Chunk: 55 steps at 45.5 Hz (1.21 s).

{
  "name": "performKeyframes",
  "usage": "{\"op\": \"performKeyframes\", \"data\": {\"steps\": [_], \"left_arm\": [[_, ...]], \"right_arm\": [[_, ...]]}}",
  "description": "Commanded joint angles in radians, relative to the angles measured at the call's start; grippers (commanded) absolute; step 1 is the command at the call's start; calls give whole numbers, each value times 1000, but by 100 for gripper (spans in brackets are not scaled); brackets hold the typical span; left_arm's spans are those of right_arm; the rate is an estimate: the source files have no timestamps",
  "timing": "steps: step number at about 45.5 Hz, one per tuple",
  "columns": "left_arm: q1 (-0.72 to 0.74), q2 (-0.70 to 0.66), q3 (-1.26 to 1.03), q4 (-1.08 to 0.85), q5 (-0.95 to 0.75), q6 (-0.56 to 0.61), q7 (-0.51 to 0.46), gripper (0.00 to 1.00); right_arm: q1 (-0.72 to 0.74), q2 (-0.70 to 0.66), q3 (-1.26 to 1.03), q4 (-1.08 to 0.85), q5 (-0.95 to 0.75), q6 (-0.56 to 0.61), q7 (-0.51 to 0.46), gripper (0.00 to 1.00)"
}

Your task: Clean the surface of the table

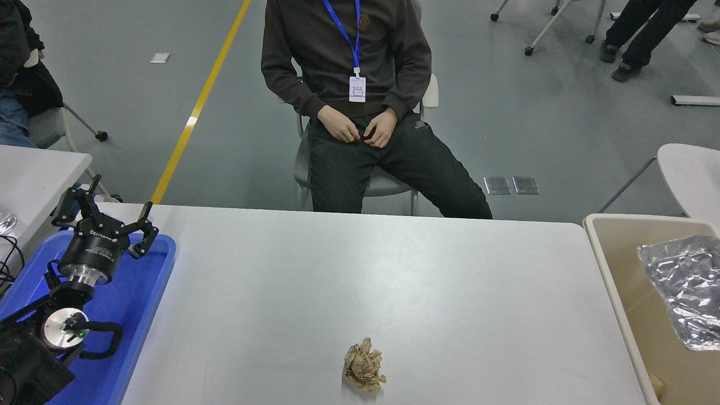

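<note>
The table surface (pixel 365 270) is a wide light grey-white top filling the middle of the head view. A crumpled ball of brown paper (pixel 364 365) lies on it near the front edge, a little right of centre. My left gripper (pixel 107 211) is parked at the lower left above the blue tray (pixel 135 304), open, with nothing between its fingers. The right arm is out of view.
A beige bin (pixel 610 270) stands off the table's right end with crumpled silver foil (pixel 683 292) hanging over it. A person sits on a chair (pixel 365 180) just beyond the far edge, hands in lap. Another white table (pixel 34 174) is at the far left.
</note>
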Motion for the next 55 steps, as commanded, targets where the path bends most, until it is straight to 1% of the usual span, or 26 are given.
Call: {"op": "performKeyframes", "data": {"steps": [1, 19, 20, 21, 22, 23, 25, 26, 27, 38, 47, 55], "left_arm": [[0, 0, 0, 0, 0, 0, 0, 100], [0, 0, 0, -2, 0, 0, 0, 100], [0, 0, 0, 0, 2, 0, 0, 100], [0, 0, 0, 0, 0, 0, 0, 100], [0, 0, 0, 0, 0, 0, 0, 100], [0, 0, 0, 0, 0, 0, 0, 100], [0, 0, 0, 0, 0, 0, 0, 100], [0, 0, 0, 0, 0, 0, 0, 100], [0, 0, 0, -2, 0, 0, 0, 100], [0, 0, 0, 0, 0, 0, 0, 100], [0, 0, 0, 0, 0, 0, 0, 100], [0, 0, 0, 0, 0, 0, 0, 100]], "right_arm": [[-3, 28, -25, -28, 4, 24, -78, 0], [-5, 42, -59, -28, 3, 25, -108, 1], [-3, 42, -82, -29, 3, 25, -108, 23], [-3, 42, -93, -29, 3, 25, -110, 37], [-3, 42, -103, -31, 3, 25, -110, 49], [-5, 41, -111, -31, 3, 25, -110, 59], [-5, 41, -117, -31, 3, 25, -111, 76], [-5, 41, -117, -31, 3, 25, -111, 89], [-3, 41, -117, -31, 3, 25, -115, 100], [-3, 42, -106, -51, 9, 13, -116, 100], [-6, 42, -113, -49, 99, 12, -115, 100], [-11, 41, -110, -51, 109, 7, -111, 100]]}}
